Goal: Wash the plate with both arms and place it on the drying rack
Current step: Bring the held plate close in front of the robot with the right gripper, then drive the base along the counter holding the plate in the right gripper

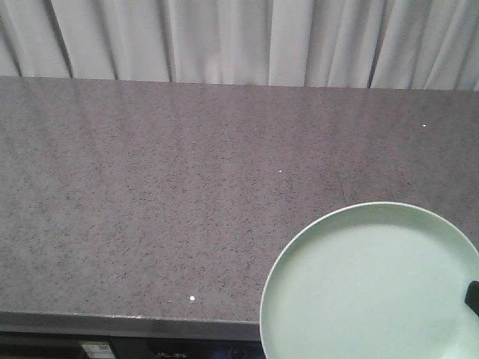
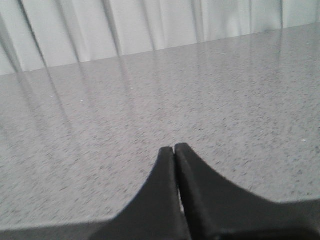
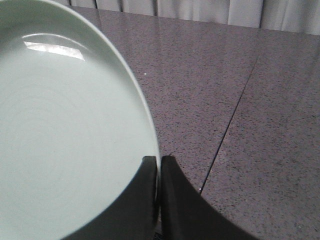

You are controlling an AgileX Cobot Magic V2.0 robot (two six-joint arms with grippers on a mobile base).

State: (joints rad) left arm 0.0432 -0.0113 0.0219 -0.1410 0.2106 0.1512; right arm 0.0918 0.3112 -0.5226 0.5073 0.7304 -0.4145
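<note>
Right tool (image 3: pixel 158 165): pinching the plate (image 3: pixel 65 130) rim above the table (image 1: pixel 150 187), freeing its face for washing.
Left tool (image 2: pixel 174 148): hovering closed, empty.

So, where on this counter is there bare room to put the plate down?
The counter is bare left of the plate, from its front edge back to the curtain, and behind the plate. Only the front right is taken, where the right gripper clamps the plate's rim. The shut left gripper faces bare counter.
</note>
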